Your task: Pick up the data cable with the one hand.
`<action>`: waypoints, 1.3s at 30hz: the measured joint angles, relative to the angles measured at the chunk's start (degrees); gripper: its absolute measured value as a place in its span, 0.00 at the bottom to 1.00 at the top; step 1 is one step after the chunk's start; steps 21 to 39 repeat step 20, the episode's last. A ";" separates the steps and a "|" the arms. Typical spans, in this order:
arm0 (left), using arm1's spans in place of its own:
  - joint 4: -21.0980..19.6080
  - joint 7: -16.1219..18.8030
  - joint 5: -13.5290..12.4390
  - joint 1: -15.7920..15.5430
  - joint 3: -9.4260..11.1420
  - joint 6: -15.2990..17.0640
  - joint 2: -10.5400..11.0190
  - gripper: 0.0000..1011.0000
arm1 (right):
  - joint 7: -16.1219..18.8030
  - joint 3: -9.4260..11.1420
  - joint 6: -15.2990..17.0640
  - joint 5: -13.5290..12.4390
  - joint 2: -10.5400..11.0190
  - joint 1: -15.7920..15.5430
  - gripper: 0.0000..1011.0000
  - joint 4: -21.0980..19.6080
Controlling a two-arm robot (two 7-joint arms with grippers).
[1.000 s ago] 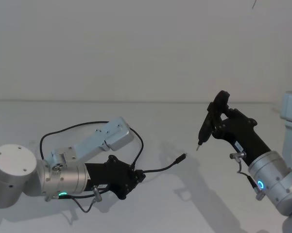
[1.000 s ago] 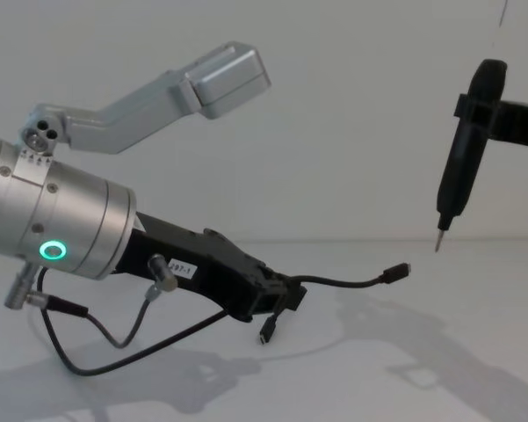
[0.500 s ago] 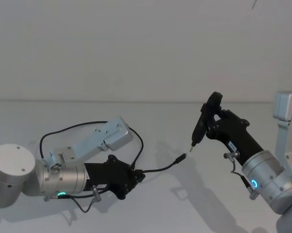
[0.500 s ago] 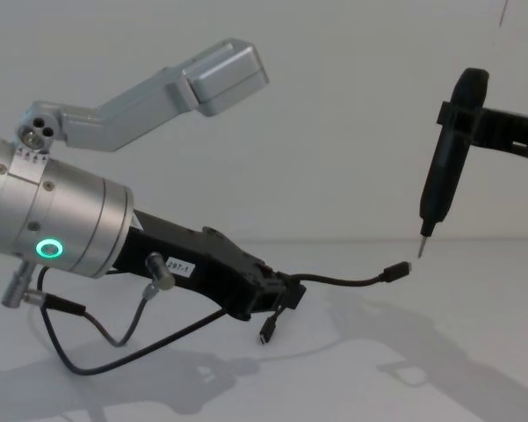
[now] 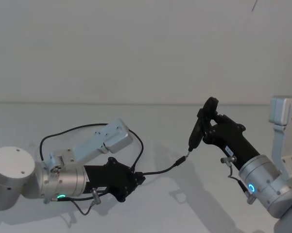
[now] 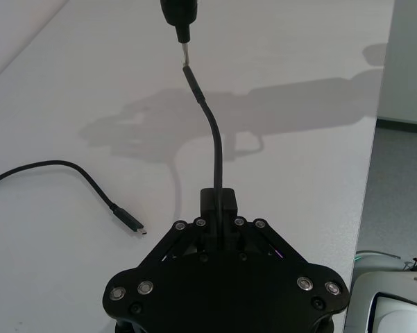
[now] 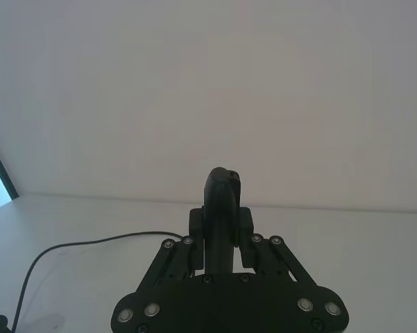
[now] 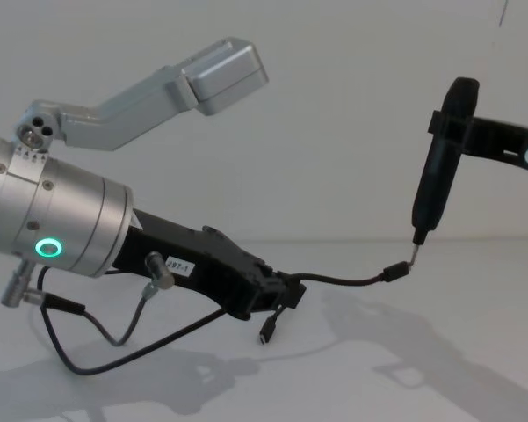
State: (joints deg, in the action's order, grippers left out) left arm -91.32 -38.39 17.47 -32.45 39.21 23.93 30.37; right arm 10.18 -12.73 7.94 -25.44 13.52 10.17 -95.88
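Left gripper [image 8: 277,294] clamped on data cable [image 8: 343,281] near one plug, held above table [image 5: 150,204]. Cord light, springy, stands out. Right gripper [image 5: 209,127] clasps pen tool [image 8: 435,180], tip touching free plug.

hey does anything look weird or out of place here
Nothing is damaged. The left gripper holds the data cable off the table, jaws shut, and the pen-shaped tool in the right gripper meets the cable's raised plug.
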 joint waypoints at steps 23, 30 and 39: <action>-0.02 0.00 -0.01 0.00 0.00 -0.01 0.04 0.04 | 0.26 -0.32 -0.54 0.01 0.09 0.11 0.28 0.58; -0.02 0.00 -0.01 0.00 0.00 -0.01 0.04 0.04 | 0.26 -0.32 -0.54 0.01 0.09 0.11 0.28 0.58; -0.02 0.00 -0.01 0.00 0.00 -0.01 0.04 0.04 | 0.26 -0.32 -0.54 0.01 0.09 0.11 0.28 0.58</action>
